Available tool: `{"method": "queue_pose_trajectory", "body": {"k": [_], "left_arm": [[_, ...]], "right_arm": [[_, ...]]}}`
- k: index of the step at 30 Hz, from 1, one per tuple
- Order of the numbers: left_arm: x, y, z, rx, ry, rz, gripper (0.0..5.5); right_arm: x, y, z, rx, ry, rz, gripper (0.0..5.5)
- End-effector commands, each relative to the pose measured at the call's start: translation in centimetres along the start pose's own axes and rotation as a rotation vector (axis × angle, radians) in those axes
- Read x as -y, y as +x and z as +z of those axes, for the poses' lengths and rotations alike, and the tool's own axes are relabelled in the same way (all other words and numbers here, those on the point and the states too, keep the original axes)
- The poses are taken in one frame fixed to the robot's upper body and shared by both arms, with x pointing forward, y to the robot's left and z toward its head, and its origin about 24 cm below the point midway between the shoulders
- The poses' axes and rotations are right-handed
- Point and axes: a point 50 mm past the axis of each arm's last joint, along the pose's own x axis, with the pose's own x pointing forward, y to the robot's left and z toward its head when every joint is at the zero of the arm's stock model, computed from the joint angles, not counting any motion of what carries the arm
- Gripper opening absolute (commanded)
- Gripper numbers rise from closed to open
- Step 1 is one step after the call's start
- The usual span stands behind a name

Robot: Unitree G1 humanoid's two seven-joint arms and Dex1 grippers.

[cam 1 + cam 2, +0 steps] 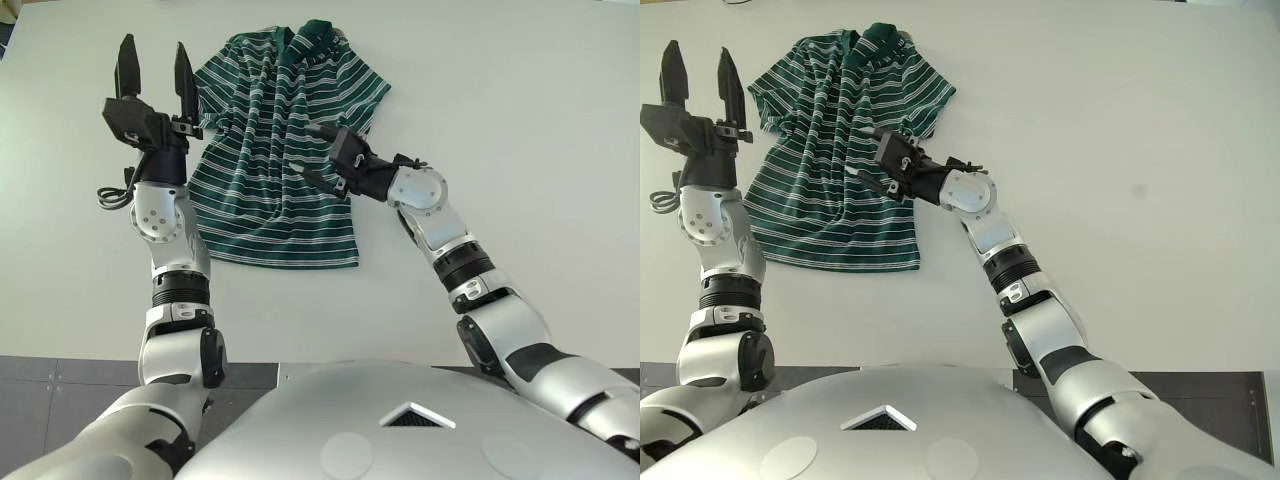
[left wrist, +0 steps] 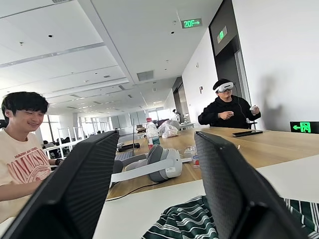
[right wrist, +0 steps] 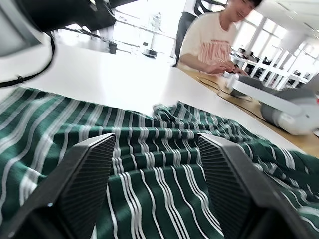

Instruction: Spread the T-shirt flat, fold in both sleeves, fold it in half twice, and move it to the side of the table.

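Left eye view: shirt (image 1: 275, 170) lies rumpled, far left on the bench (image 1: 520, 120); left claw (image 1: 155, 70) gapes, raised beside its left edge, right claw (image 1: 310, 152) gapes low over its middle. Best pinch edges only, pulling outward evenly.

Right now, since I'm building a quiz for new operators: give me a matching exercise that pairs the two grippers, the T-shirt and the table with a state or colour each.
Things:
1. left gripper
2. right gripper
3. T-shirt
4. table

States:
A. white, lying under the shirt
B. open, over the striped cloth
C. green with white stripes, rumpled, not folded
D. open, beside the shirt's sleeve, off the cloth

Pairs: 1-D, 2-B, 3-C, 4-A
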Motion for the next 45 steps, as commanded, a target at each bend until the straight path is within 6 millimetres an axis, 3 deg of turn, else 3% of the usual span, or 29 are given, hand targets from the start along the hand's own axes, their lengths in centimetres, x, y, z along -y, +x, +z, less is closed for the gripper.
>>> {"method": "queue_pose_trajectory", "body": {"k": [1, 12, 21, 29, 36, 41, 45], "left_arm": [[-0.5, 0.2, 0.1, 0.008, 0.015, -0.005, 2.83], [0.6, 0.4, -0.1, 0.012, 0.004, 0.002, 2.83], [1.6, 0.4, -0.6, -0.005, 0.004, 0.018, 2.83], [3.6, 1.4, -0.7, 0.007, -0.015, -0.007, 2.83], [4.7, 1.7, -0.5, 0.017, -0.029, -0.019, 2.83], [5.1, 1.8, -0.4, 0.024, -0.034, -0.022, 2.83], [5.0, 2.0, -0.1, 0.035, -0.02, -0.028, 2.83]], "right_arm": [[-0.1, -0.2, 0.0, -0.003, 0.004, 0.006, 3.05], [0.4, -1.6, -0.5, -0.034, -0.011, -0.023, 3.05], [0.4, -2.6, -1.8, -0.112, -0.153, 0.016, 3.05], [0.3, -4.6, -3.6, -0.212, -0.291, 0.06, 3.05], [0.2, -5.9, -3.8, -0.241, -0.436, 0.092, 3.05], [-0.3, -6.7, -4.0, -0.274, -0.581, 0.175, 3.05], [-1.6, -8.4, -5.2, -0.395, -0.729, 0.413, 3.05]]}}
